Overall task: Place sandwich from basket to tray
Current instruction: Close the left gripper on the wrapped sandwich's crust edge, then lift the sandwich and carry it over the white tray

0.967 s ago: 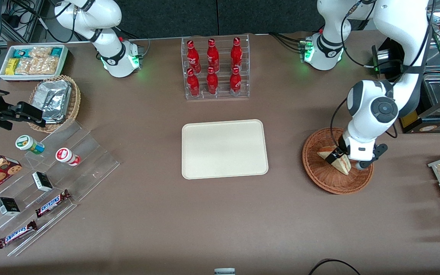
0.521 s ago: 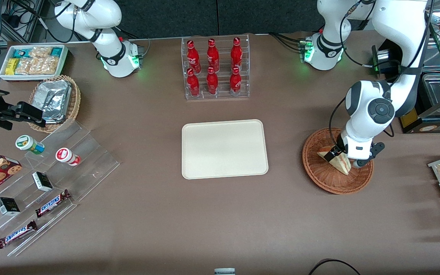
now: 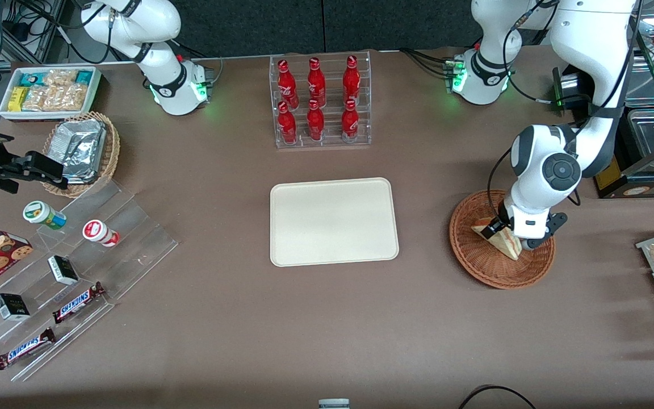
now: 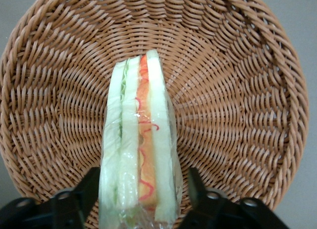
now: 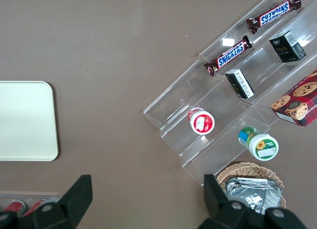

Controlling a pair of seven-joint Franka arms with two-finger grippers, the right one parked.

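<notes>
My end effector [image 3: 510,236] sits low inside the basket [image 3: 474,258], with the sandwich [image 3: 497,238] between its two fingers [image 4: 79,194]. In the wrist view the fingers stand one beside each flat bread face and do not yet press the clear wrap; they are still closing, their gap wider than the wedge.

The sandwich stands on edge, its filling layers turned up toward the wrist camera: white bread outside, a green layer, then an orange-red one. I close on it across the bread faces because they are the broad, parallel surfaces; gripping along the layered edge would squeeze the filling out.

The wedge still touches the woven floor; in the front view it is within the basket's rim.

The tray [image 3: 281,250] lies flat on the table [image 3: 247,329], bare, well apart from the basket toward the parked arm's end. It is placed mid-table, nearer to the front camera than the rack of red bottles [image 3: 318,102], so the carry should cross open table.

By my judgement the grasp is still being made and the lift is the next step; the wedge must rise above the rim before moving sideways. The slick wrap and soft bread call for a light, steady hold.
</notes>
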